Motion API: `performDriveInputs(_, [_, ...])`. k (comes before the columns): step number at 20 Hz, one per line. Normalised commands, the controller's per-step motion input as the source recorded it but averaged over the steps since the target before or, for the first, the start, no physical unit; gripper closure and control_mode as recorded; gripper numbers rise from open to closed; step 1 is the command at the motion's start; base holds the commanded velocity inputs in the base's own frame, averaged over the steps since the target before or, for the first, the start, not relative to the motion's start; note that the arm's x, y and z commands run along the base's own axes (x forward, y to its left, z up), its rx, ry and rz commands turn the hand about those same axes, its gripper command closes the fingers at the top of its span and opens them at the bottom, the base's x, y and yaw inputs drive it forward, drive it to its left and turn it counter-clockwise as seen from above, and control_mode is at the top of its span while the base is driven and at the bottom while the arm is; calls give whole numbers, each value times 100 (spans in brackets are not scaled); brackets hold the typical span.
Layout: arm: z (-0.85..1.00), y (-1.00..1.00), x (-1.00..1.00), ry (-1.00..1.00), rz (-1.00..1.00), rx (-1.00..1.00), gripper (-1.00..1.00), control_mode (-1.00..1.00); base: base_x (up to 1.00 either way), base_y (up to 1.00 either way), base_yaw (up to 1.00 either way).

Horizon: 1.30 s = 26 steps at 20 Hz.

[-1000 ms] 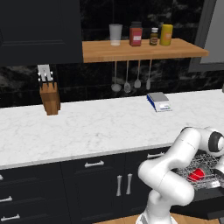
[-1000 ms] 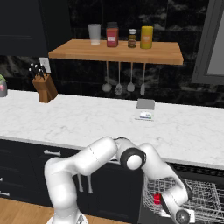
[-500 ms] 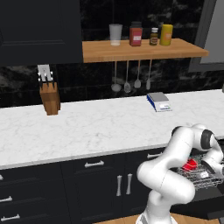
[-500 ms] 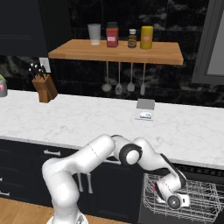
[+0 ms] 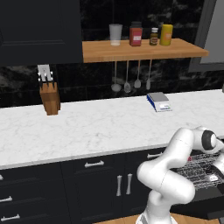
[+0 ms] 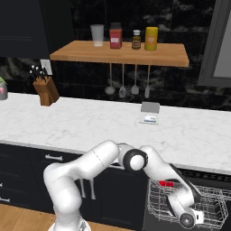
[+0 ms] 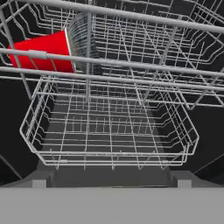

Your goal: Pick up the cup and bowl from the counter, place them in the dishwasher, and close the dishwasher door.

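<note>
Red cup (image 7: 43,51) lies on its side in the dishwasher's wire rack (image 7: 109,131), ahead and left of the gripper (image 6: 186,219), mouth pointing right; gripper's grasp state cannot be told.

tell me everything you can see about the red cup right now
The cup is a small, plain red cylinder lying on its side inside the grey wire rack of the dishwasher, behind the rack's top rails, its open mouth turned toward the rack's middle. Wires cross in front of it. From the right base view it is a red sliver at the rack's far edge.
</note>
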Motion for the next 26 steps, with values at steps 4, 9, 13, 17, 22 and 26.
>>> performDriveInputs(4, [99,-29,-96,9,0,1,-100,-100,0,0,0])
performDriveInputs(9, [100,-52,-100,41,2,6,-100,-100,0,0,0])
performDriveInputs(13, [100,-35,-100,21,7,12,-100,-100,0,0,0])
performDriveInputs(17, [84,-11,-100,4,1,12,-100,-100,0,0,0])
performDriveInputs(22, [24,5,-100,-25,-2,12,-100,-100,0,0,0])
performDriveInputs(26, [0,20,-100,-48,0,2,-100,-100,0,0,0])
